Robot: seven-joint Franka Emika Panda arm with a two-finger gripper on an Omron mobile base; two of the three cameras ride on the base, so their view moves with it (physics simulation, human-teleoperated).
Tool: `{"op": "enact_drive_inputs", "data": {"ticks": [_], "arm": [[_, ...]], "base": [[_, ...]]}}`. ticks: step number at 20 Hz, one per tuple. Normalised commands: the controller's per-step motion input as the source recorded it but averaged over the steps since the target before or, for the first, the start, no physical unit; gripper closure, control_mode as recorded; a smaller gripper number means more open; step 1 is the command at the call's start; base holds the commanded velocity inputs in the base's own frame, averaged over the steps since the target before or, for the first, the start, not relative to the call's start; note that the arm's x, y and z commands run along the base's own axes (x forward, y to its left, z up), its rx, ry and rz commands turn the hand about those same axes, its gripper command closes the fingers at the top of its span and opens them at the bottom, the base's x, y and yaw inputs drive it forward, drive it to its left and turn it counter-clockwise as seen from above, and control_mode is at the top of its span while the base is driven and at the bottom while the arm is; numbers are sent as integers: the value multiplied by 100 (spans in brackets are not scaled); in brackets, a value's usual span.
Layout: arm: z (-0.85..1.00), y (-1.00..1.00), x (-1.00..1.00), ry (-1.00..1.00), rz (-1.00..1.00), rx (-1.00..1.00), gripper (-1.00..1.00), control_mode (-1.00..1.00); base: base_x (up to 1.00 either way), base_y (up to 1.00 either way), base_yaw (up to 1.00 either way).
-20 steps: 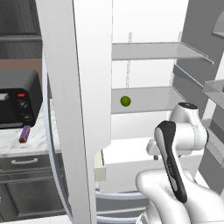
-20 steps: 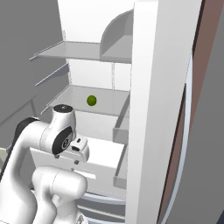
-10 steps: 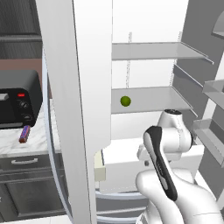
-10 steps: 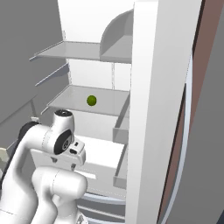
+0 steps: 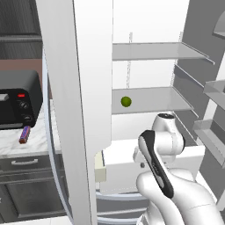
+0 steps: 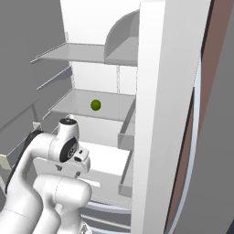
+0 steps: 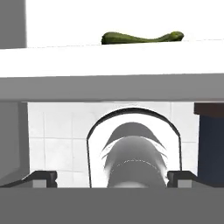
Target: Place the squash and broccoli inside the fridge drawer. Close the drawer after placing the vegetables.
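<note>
Arm lowered toward the fridge drawer [image 5: 132, 165] since a second ago. Squash [image 7: 141, 38] apparently inside. Gripper [image 7: 112, 178] tips spread, empty. Broccoli apparently inside too; drawer open.

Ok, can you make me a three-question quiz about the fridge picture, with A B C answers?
1. Where is the small round green ball?
A. on the middle fridge shelf
B. on the marble counter
C. inside the black toaster oven

2. What colour is the little bar lying on the counter beside the black toaster oven?
A. red
B. purple
C. yellow

3. How is the wide white fridge drawer?
A. pushed fully shut
B. taken out and set on the floor
C. pulled out, open

Answers:
1 A, both base views show the ball on the middle shelf.
2 B, the bar is purple in the left base view.
3 C, the drawer sticks out past the shelves, with its cream side edge showing.
</note>
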Motion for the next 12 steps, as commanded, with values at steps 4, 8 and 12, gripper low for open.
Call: {"op": "enact_drive_inputs", "data": {"ticks": [4, 8, 12], "arm": [[-44, 0, 27, -5, 0, 0, -100, -100], [-46, 3, 31, -11, 0, 0, -100, -100], [-52, 3, 31, -11, 0, 0, -100, -100]], "base": [[0, 0, 0], [0, 0, 0], [0, 0, 0]]}}
